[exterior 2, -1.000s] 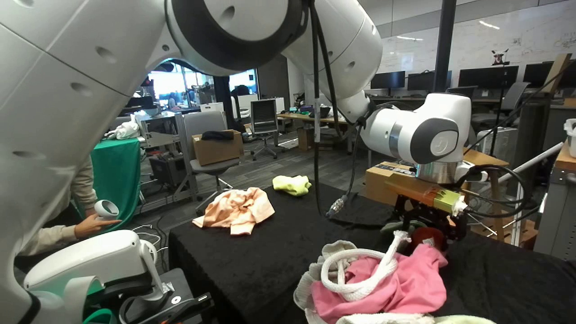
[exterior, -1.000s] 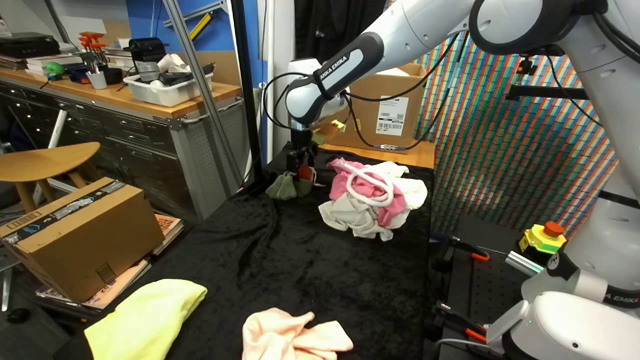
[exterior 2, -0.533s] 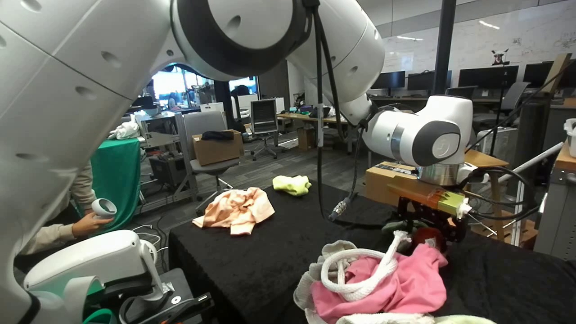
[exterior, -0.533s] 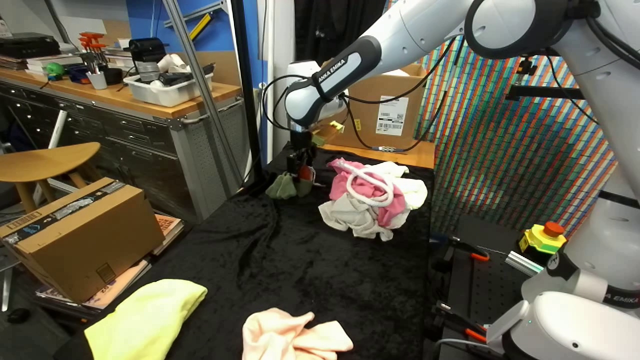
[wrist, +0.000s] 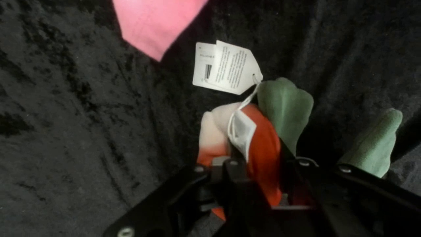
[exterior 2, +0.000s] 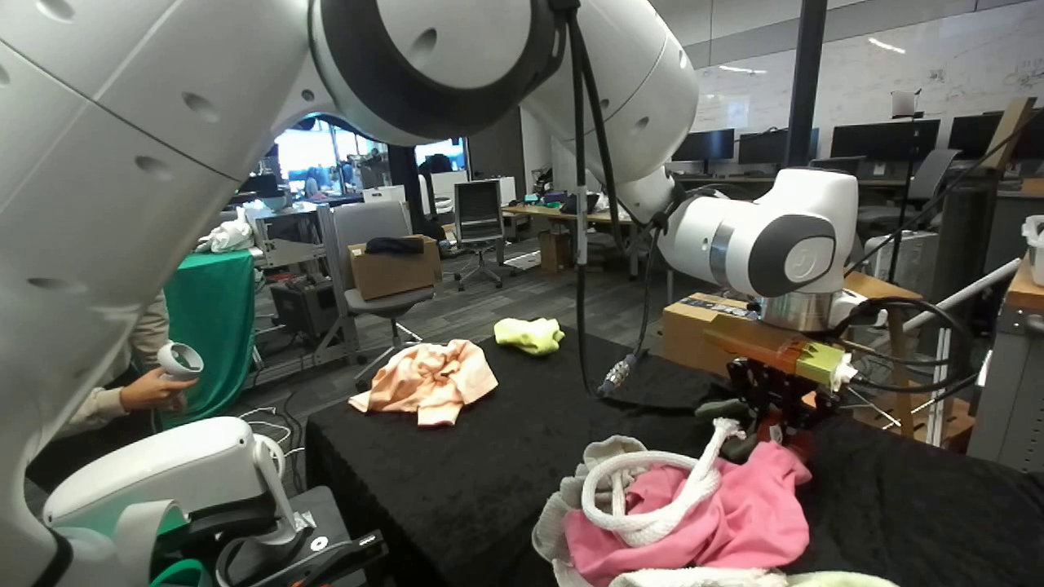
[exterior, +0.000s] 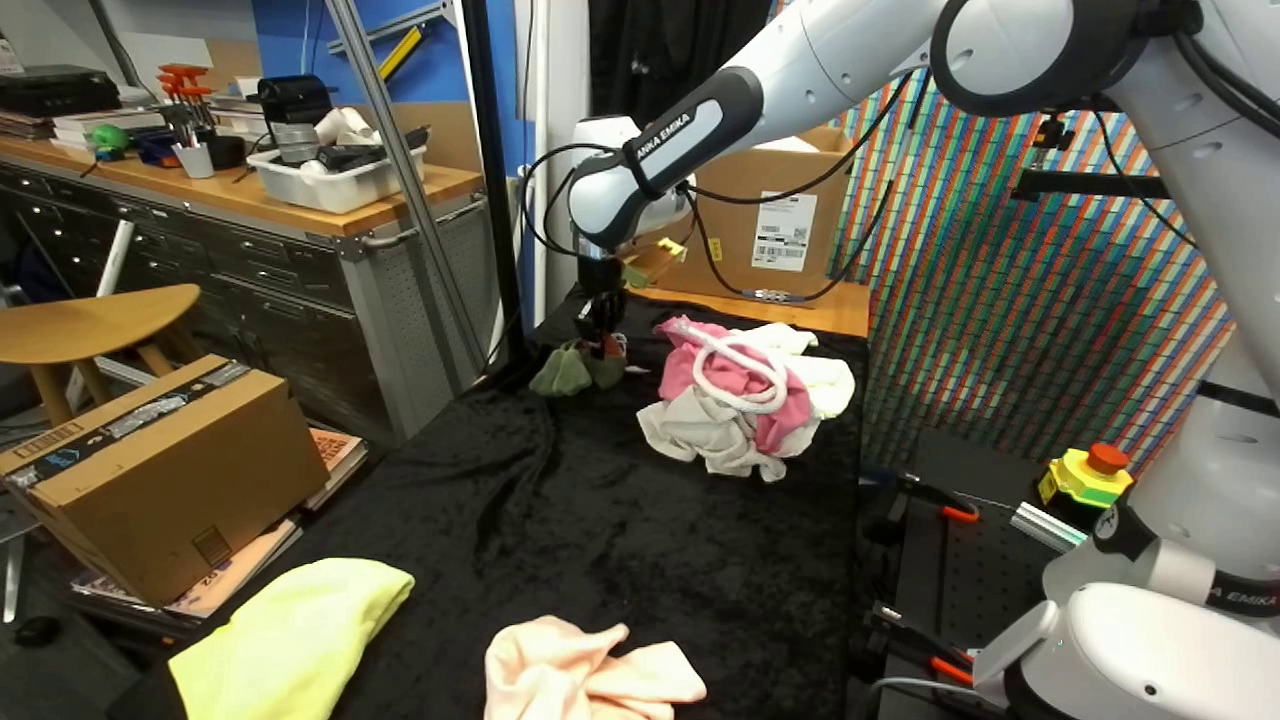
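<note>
A plush toy with a red-orange body [wrist: 264, 141], a whitish end and green lobes [wrist: 285, 108] lies on the black cloth. My gripper [wrist: 260, 164] points down at it, its two black fingers pressed in on the red-orange body from both sides, so the body is squeezed between them. A white paper tag [wrist: 235, 70] hangs from the toy by a string. In both exterior views the gripper [exterior: 600, 335] stands over the toy at the far part of the table, with the green lobes [exterior: 562, 370] beside it. The fingertips' lower ends are hidden by the toy.
Close to the gripper lies a heap of pink cloth [exterior 2: 758, 522], grey cloth [exterior: 700, 425] and a white rope [exterior 2: 708, 473]. Yellow cloth [exterior: 300, 630] and peach cloth [exterior: 560, 665] lie at the opposite end. A cardboard box [exterior: 740, 230] stands behind the arm. A cable [exterior 2: 581, 326] hangs from the arm.
The fingers have come together on the toy, and its rounded red-orange body now looks narrower and pinched. The wrist has barely moved.
</note>
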